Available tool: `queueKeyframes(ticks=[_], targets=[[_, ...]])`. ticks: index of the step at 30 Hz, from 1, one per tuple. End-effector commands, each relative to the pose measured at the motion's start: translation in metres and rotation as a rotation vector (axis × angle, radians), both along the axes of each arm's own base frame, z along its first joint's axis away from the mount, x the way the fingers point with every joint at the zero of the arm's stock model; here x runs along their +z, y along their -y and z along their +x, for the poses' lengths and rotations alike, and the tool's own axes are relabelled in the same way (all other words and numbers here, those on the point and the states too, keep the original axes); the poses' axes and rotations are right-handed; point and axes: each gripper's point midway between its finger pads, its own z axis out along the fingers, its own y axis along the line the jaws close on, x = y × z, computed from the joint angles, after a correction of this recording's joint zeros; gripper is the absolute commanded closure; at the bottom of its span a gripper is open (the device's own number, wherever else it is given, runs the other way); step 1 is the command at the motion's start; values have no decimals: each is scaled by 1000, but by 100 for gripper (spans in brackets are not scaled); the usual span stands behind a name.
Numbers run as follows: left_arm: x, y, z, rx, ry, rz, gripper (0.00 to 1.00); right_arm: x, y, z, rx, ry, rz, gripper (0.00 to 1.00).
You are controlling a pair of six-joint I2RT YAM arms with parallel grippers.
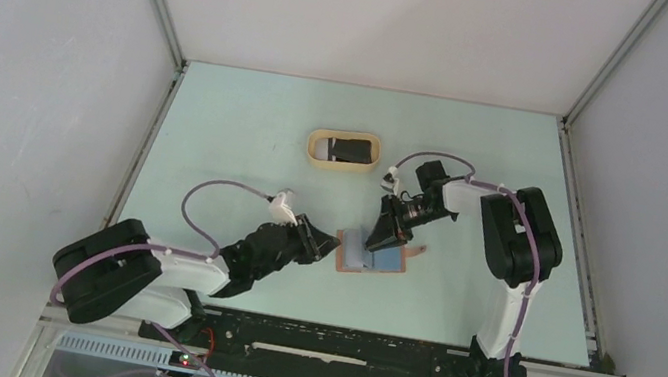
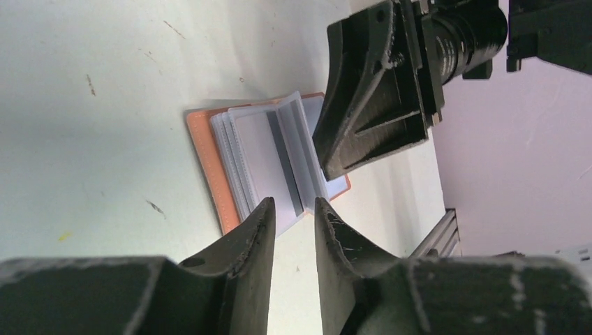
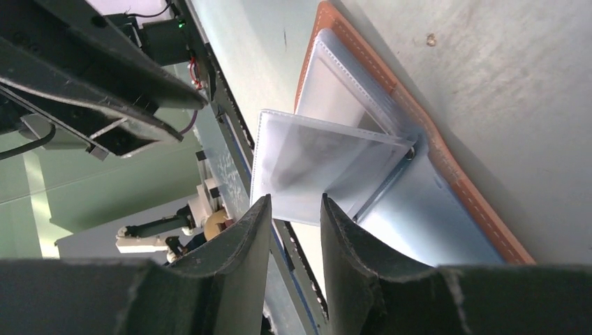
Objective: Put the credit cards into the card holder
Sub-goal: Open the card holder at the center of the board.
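Left gripper (image 1: 324, 240), top view: it is low over the table (image 1: 247, 134), just beside the left edge of the card holder (image 1: 370, 252).
Right gripper (image 1: 386, 229), top view: it comes down on the card holder from the far side.
Card holder, top view: it lies open and flat between my two grippers.
Credit cards (image 1: 351, 149), top view: I see a dark flat shape inside the tray (image 1: 314, 145), well apart from the holder. I cannot tell how many cards there are.
Left gripper (image 2: 294, 209), left wrist view: my jaws stand a little apart with nothing between them. The tips point at the near edge of the holder (image 2: 255, 150).
Holder pages, left wrist view: several clear sleeves are fanned up, and the right gripper's tip is at them.
Right gripper (image 3: 293, 209), right wrist view: my jaws are partly apart and hold nothing. One sleeve (image 3: 321, 164) stands up just beyond the tips. I cannot tell if it touches them.
Handling, holder: I judge it light and likely to slide, and its sleeves soft and floppy. One gripper should press on the brown cover while a sleeve mouth is kept apart.
Handling, cards: I judge them thin, stiff and smooth, so hard to lift when flat. I would take one by a short edge, raised against the tray rim.
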Motion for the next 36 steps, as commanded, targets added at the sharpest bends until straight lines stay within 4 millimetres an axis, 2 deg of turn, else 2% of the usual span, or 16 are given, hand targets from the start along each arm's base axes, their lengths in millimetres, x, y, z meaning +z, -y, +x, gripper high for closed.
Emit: queueKeyframes(ticks=[1, 5, 9, 12, 16, 19, 22, 25, 28, 31, 36], targets=[[19, 13, -5, -97, 84, 23, 68, 19, 4, 18, -9, 133, -14, 60], [41, 30, -9, -172, 151, -5, 70, 14, 12, 26, -19, 207, -90, 62], [56, 43, -13, -224, 193, -19, 76, -3, 1, 18, 36, 238, -154, 71], [55, 47, -15, -233, 194, -14, 77, -13, -6, 16, 69, 277, -208, 78], [48, 56, -13, -252, 179, 4, 79, -28, -8, 19, 88, 315, -294, 80], [38, 66, -8, -267, 158, 28, 85, -27, -6, 22, 84, 315, -304, 80], [21, 72, 0, -250, 122, 65, 91, -10, -2, 27, 72, 334, -261, 82], [4, 70, 8, -225, 89, 103, 93, 21, 7, 36, 52, 410, -215, 82], [-1, 65, 10, -214, 94, 129, 93, 52, 19, 41, 49, 531, -197, 81], [9, 63, 10, -223, 141, 135, 93, 87, 34, 46, 38, 697, -185, 80], [48, 46, 11, -212, 286, 176, 91, 155, 57, 43, 0, 979, -132, 77]])
